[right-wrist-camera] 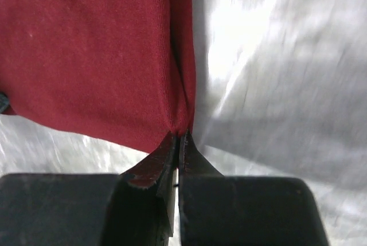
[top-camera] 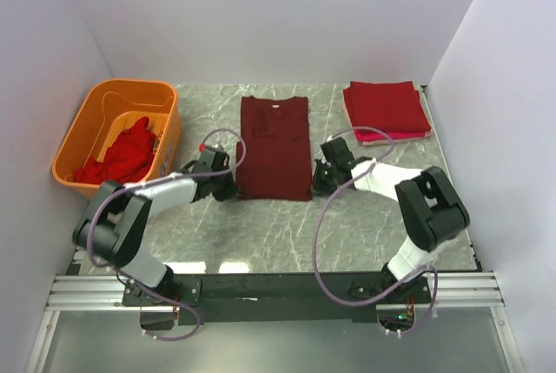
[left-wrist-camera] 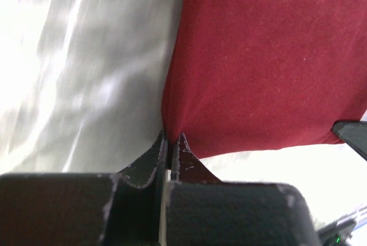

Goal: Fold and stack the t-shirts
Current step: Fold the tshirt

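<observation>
My left gripper [left-wrist-camera: 170, 141] and right gripper [right-wrist-camera: 180, 138] are pinched tight on the near corners of the maroon t-shirt [top-camera: 274, 143]. It lies flat mid-table, though I can't tell how many layers I've caught.

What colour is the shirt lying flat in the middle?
The shirt is dark maroon red. The top view shows it best.

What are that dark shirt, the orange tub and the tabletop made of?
Shirt: soft knit cloth, likely cotton; fine matte weave close up.
Tub: smooth orange plastic, moulded rim.
Table: grey marble look, pale veins, glossy glare; maybe laminate.
</observation>
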{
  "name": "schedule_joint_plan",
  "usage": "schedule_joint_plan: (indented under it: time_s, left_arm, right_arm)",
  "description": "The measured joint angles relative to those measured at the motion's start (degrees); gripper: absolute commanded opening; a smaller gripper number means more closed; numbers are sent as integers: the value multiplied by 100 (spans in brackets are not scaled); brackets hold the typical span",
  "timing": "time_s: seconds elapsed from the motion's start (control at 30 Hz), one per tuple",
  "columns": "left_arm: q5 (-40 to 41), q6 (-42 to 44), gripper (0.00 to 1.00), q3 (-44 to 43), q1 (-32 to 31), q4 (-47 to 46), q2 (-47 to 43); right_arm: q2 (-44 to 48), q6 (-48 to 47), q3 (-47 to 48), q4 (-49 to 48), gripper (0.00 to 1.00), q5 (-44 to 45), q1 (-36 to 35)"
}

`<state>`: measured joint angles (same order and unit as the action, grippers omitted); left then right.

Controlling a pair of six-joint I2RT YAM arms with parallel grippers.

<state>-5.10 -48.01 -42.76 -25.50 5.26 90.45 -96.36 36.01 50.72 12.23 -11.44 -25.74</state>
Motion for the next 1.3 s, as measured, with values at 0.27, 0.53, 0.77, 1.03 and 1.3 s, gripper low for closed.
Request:
schedule_joint_plan:
  time_s: [0.27, 0.53, 0.77, 1.03, 1.3]
  left_arm:
    - [282, -531, 1, 968, -828, 1443, -2065]
    - [1003, -669, 1, 378, -1045, 2426, -3790]
    - [1808, -461, 1, -883, -828, 2345, -2791]
    - [1574, -66, 1, -1790, -48, 1781, -1460]
    - [1311, 306, 1, -2778, 393, 1578, -295]
  right_arm:
    - [1408, 107, -1001, 693, 0, -188, -627]
    - [2568, 4, -136, 1961, 0, -17, -855]
    - [1967, -236, 1429, 2258, 0, 243, -450]
    - [992, -315, 2638, 2302, 0, 140, 140]
    - [-118, -448, 3777, 2402, 0, -87, 426]
